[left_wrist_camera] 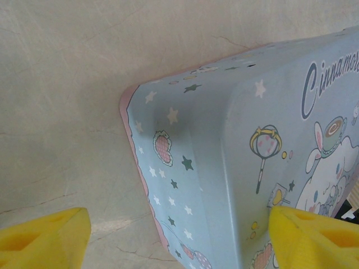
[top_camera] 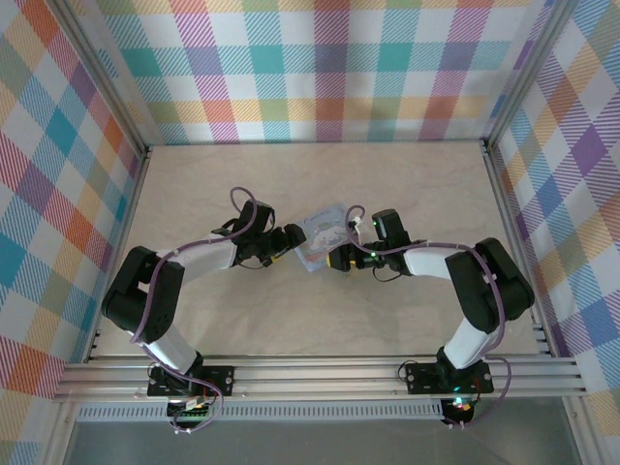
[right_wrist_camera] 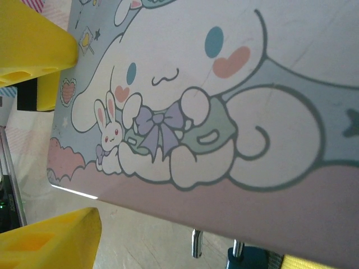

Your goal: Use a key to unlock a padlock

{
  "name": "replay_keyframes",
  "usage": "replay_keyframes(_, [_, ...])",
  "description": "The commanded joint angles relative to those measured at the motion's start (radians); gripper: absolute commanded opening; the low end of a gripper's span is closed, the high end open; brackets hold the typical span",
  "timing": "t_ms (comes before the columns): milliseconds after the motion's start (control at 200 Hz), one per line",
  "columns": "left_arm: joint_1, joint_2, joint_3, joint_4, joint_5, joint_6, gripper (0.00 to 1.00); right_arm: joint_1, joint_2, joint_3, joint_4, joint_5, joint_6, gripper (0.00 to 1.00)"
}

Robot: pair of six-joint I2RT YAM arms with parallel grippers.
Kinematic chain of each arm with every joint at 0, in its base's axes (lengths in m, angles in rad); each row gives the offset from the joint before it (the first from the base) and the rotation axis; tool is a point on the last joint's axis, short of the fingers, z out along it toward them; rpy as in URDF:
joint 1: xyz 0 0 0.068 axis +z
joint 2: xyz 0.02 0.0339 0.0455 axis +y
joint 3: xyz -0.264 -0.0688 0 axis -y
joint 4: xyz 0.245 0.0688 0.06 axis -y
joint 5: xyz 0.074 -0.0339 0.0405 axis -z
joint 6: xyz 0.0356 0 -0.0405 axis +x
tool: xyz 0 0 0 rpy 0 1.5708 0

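The top camera looked down on the whole desk (top_camera: 320, 320); both wrist cameras faced the tin (top_camera: 325, 237) closely from opposite sides.

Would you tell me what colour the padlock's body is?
Dark teal padlock; right wrist view shows it best.

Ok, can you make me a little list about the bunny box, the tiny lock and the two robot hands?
box: pale blue cartoon-printed tin box, lying on the beige table between both arms
padlock: small dark teal padlock with thin silvery shackle, at the tin's pink edge, partly hidden
left gripper: open, yellow fingers straddling a tin corner
right gripper: open, yellow fingers spread across the tin's end
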Motion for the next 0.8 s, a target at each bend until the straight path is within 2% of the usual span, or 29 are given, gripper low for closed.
replay_keyframes(0, [0.01,0.004,-0.015,-0.048,-0.023,0.0,0.82,0.01,0.028,0.032,0.004,-0.048,-0.019,0.74])
replay_keyframes(325, [0.01,0.002,-0.01,-0.056,-0.028,0.002,0.82,0.01,0.041,0.03,0.028,-0.078,-0.002,0.68])
replay_keyframes(570, [0.009,0.001,-0.004,-0.06,-0.029,0.004,0.82,0.01,0.023,0.004,0.051,-0.081,0.006,0.58])
replay_keyframes(795, [0.01,0.002,0.001,-0.065,-0.029,0.005,0.82,0.01,-0.008,-0.026,0.05,-0.066,0.004,0.53])
